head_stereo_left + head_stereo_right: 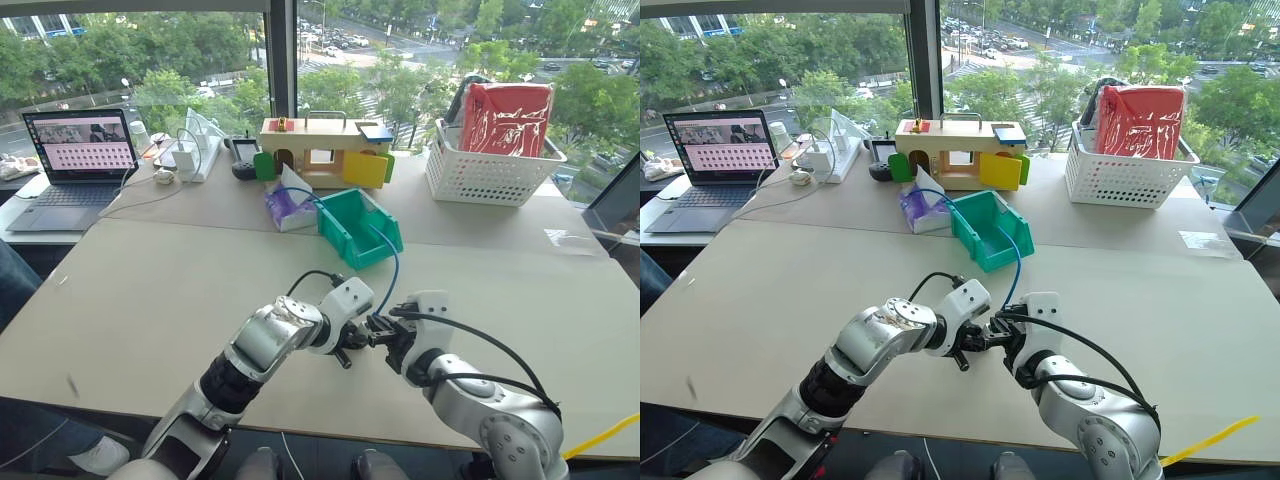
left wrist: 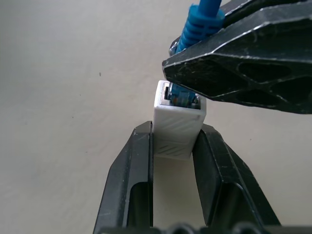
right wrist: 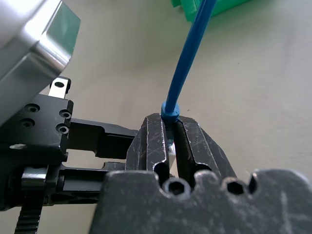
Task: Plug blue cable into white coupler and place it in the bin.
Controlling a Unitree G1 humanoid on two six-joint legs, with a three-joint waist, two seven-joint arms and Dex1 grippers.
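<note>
White coupler (image 2: 179,126) sits clamped between the left gripper (image 2: 175,146) fingers, above the table (image 1: 150,290). Right gripper (image 3: 170,139) is clenched on the blue cable (image 3: 187,58) at its plug (already seated in the socket). Its cord trails back into the bin (image 1: 358,228).

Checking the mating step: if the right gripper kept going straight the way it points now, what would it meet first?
Most likely the white coupler, held in the left gripper: the right gripper holds the blue cable, its plug already at the socket.
</note>
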